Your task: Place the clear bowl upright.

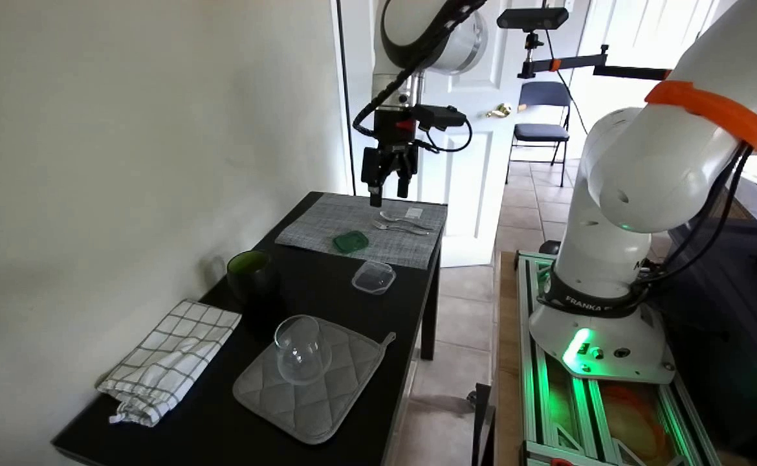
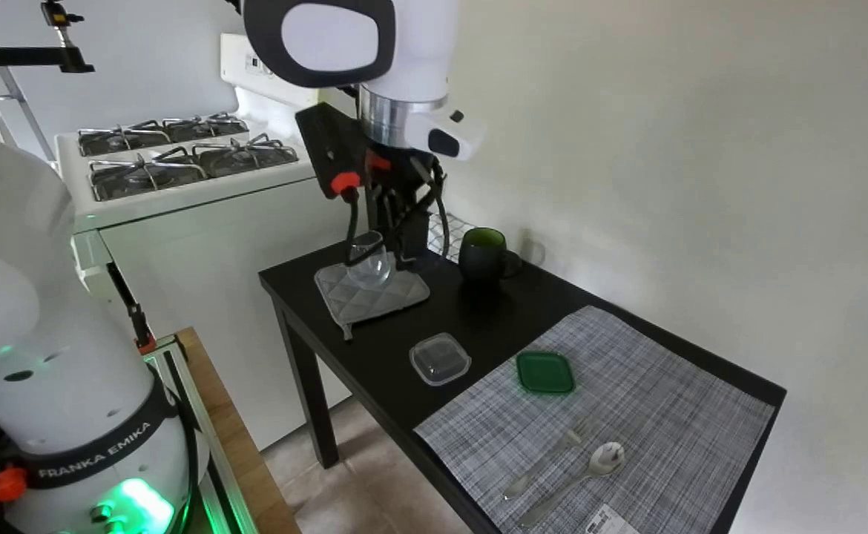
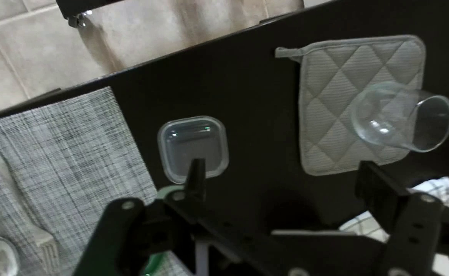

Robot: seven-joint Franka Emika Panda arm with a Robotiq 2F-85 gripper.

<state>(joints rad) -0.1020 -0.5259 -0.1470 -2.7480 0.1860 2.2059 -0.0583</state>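
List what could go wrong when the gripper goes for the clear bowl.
The black table shows through the clear bowl, so the open gripper might misjudge its rim. The green piece lies nearby and might get nudged. A wide swing might topple the glass on the pot holder.

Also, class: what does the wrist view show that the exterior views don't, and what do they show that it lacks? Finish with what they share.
Only the wrist view: the table from almost overhead, past the open gripper.

Only the exterior views: robot base and white tag in both; stove, door and chair, each in an exterior view. Whether the wrist view catches the mug, I cannot tell.

Shared: bowl, glass, pot holder, green lid, placemat, fork, spoon and towel.
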